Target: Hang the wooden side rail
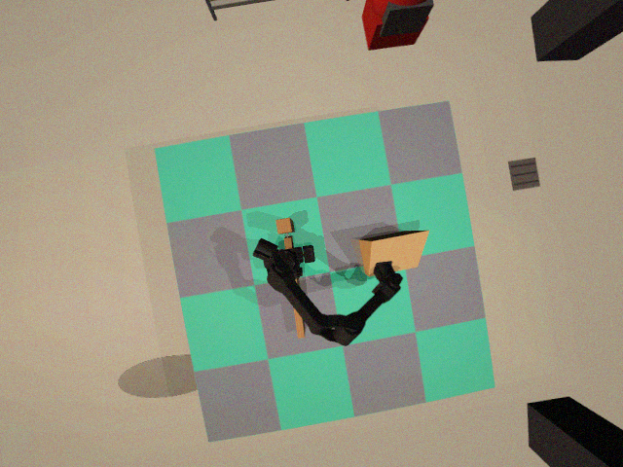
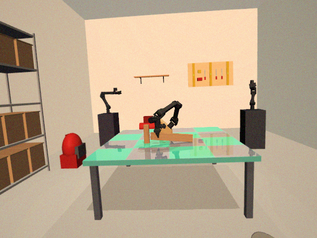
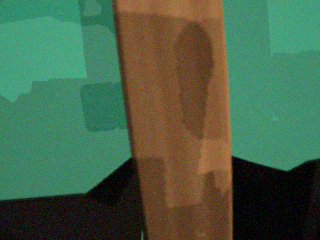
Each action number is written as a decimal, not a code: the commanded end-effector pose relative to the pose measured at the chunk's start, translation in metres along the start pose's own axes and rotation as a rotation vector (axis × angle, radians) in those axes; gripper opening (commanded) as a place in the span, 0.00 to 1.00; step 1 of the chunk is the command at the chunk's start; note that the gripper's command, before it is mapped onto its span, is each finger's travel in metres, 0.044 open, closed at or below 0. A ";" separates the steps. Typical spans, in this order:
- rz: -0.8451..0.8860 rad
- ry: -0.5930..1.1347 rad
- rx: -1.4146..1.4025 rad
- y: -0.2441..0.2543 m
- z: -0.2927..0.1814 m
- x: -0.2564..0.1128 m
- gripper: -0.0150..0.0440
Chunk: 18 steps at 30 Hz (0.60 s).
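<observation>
The wooden side rail (image 1: pixel 300 326) (image 2: pixel 176 137) (image 3: pixel 175 90) slopes gently, its post-side end raised above the table and its far end low, appearing to rest on the tabletop. The headboard post (image 1: pixel 284 225) (image 2: pixel 146 134) stands upright just beyond the raised end, with a narrow gap between the wood of the two. My gripper (image 2: pixel 157 135) (image 3: pixel 169 160) is shut on the rail near that raised end, pointing down, one finger on each side. Small details show in the gap in the top view, but whether the hooks sit on the pins cannot be told; the slot is hidden.
A light wooden wedge-shaped block (image 1: pixel 394 251) (image 2: pixel 167 126) stands beside the arm's base, to the right of the rail in the top view. The arm bends over the checkered table (image 1: pixel 342 151) (image 2: pixel 110 154). Dark pedestals (image 2: pixel 108 128) (image 2: pixel 252 128) with other arms stand beyond the table.
</observation>
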<state>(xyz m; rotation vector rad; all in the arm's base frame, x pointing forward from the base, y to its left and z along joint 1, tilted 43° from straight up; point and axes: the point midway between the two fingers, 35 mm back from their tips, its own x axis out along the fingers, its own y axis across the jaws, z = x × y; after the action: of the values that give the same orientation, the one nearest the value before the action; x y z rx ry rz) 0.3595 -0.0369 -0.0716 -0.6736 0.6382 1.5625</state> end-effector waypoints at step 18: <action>-0.012 0.008 0.001 0.001 -0.007 -0.002 0.25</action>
<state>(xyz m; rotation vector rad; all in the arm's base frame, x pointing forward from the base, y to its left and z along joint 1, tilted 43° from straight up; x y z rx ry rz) 0.3595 -0.0383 -0.0735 -0.6774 0.6360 1.5579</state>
